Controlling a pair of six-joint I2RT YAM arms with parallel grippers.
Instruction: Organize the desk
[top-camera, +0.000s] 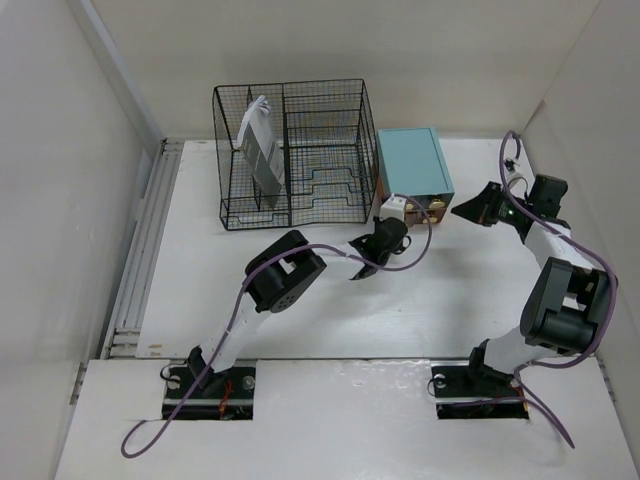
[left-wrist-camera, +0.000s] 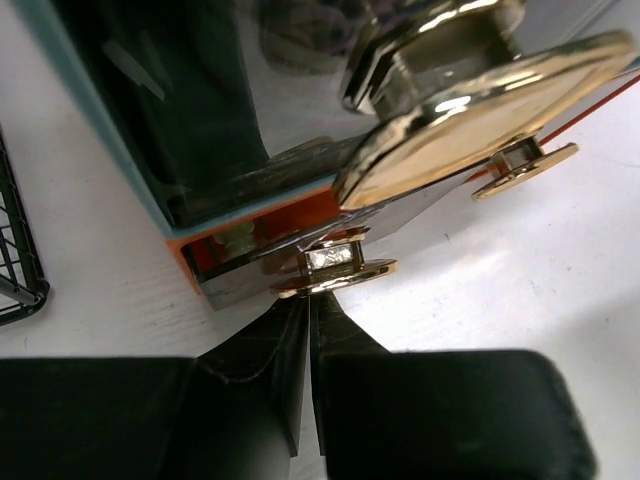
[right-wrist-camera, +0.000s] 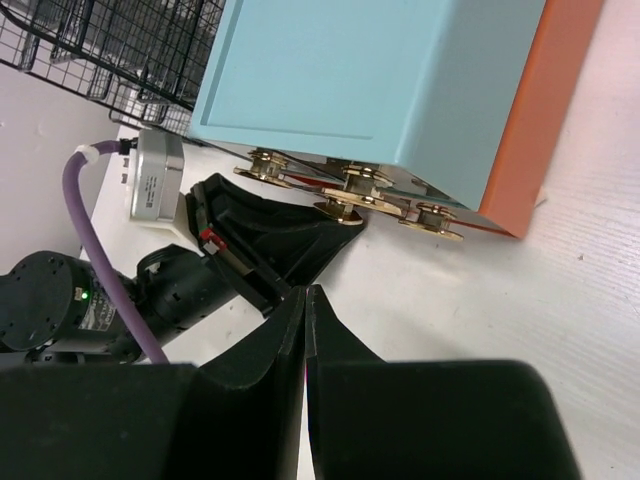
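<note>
Left pincer (left-wrist-camera: 312, 300): pressing together, tips touching gold knob (left-wrist-camera: 335, 272) on teal drawer box (top-camera: 412, 160).
Right pincer (right-wrist-camera: 305, 295): pressing together, hovering over bench (top-camera: 300, 300) beside that box.

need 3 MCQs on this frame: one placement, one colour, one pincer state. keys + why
1. Relative to the wire organizer, the teal drawer box stands:
A) left
B) right
C) on top

2. Its knobs are:
A) gold
B) black
C) white

3. The right pincer is:
A) wide open
B) shut, empty
C) shut on a pen

Key:
1 B: in the top view the box sits beside the organizer's right side.
2 A: the wrist views show shiny gold discs.
3 B: the fingers meet with nothing between them.
</note>
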